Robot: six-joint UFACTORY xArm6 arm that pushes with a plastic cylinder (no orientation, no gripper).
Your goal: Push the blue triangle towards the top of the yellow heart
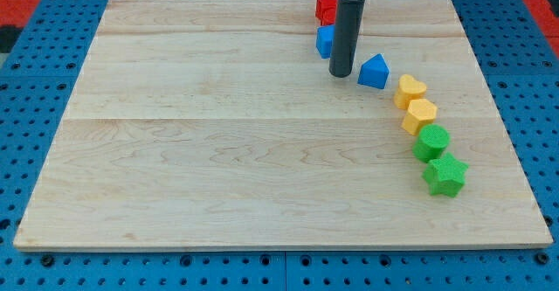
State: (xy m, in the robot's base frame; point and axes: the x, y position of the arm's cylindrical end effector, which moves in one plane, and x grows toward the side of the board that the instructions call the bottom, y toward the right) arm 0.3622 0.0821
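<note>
One blue triangle (374, 72) matters here, and it sits near the view's top, right of centre, on the wooden board (218, 151). My tip (341, 74) rests just to its left, close but with a thin gap as far as I can tell. There is no pincer on this arm, only the rod, so nothing is held or clamped.

The yellow heart (409, 90) lies just below and right of the triangle, nearly touching it. Past it, a second yellow block (420, 115), a green round block (431, 141) and a green star (445, 174) run down in a curved line. Behind the rod sit a blue block (325, 40) and a red block (325, 9), both partly hidden.

I judge the triangle to be light, hard plastic that will slide easily on the smooth wood and spin if pushed off centre. I would press on the middle of its left face, gently, nudging it rightward so it ends above the heart. Too much force could knock the heart out of place.
</note>
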